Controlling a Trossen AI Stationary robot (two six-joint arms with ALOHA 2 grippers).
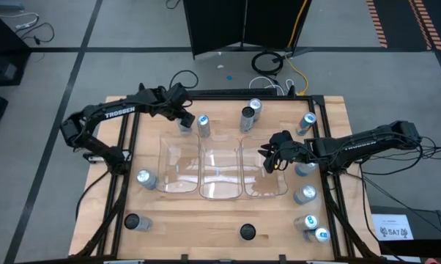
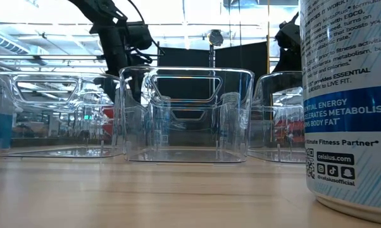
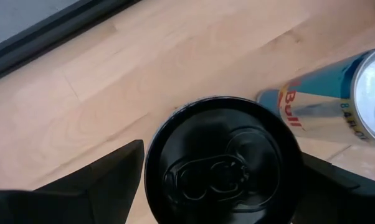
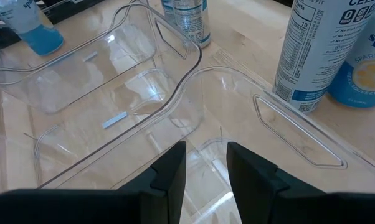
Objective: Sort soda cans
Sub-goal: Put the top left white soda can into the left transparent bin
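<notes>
The floor point(image 1: 45, 81) around the table is grey, with dark lines and pale lines running across it. A big black panel point(image 1: 239, 26) stands behind the table. Near it, a black cable point(image 1: 268, 62) lies curled up, and a yellow cable point(image 1: 299, 29) runs past. In the low view, long bright ceiling lights point(image 2: 197, 9) shine high up in the room.

Three clear trays point(image 1: 223, 170) — twelve soda cans point(image 1: 248, 119) — two arms.
</notes>
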